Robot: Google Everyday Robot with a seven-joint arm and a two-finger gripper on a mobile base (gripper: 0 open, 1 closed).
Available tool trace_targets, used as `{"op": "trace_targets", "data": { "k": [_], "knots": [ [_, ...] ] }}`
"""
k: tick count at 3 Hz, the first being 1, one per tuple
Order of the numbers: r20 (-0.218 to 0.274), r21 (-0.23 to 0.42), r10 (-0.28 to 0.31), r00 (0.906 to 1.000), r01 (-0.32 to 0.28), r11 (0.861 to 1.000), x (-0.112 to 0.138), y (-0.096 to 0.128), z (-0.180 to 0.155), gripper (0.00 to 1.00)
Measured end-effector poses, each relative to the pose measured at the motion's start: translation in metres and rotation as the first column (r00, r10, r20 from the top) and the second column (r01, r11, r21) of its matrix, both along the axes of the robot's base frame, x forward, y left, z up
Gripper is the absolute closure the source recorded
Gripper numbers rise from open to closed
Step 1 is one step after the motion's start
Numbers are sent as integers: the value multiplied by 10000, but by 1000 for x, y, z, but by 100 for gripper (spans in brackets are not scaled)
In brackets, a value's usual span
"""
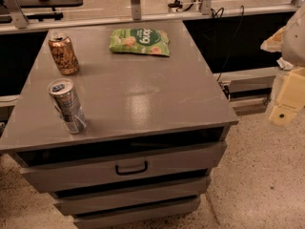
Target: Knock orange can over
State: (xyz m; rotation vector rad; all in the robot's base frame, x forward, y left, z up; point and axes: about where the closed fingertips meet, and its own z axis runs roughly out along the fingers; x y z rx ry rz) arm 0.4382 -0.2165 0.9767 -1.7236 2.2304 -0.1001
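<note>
The orange can (63,53) stands upright near the back left corner of the grey cabinet top (138,89); it is short, copper-orange with pale markings and a silver top. A taller, slimmer silver-grey can (67,106) stands upright in front of it, near the left front edge. My gripper (287,101) is at the far right edge of the view, off the cabinet and well to the right of both cans, cream-coloured and partly cut off by the frame.
A green snack bag (139,41) lies flat at the back middle of the top. The cabinet has drawers with a black handle (131,168) in front. A rail and cables run behind; speckled floor (259,175) lies to the right.
</note>
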Motion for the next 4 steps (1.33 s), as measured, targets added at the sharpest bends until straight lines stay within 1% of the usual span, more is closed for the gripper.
{"op": "trace_targets", "data": {
  "k": [1,2,3,4],
  "knots": [
    [2,0,0,10000,0,10000,0,0,0,0],
    [160,132,49,9999,-51,9999,1,0,2,0],
    [539,1039,265,9982,-320,9941,25,4,-10,0],
    [1077,2357,798,9910,-1035,9663,75,36,-33,0]
  ]
}}
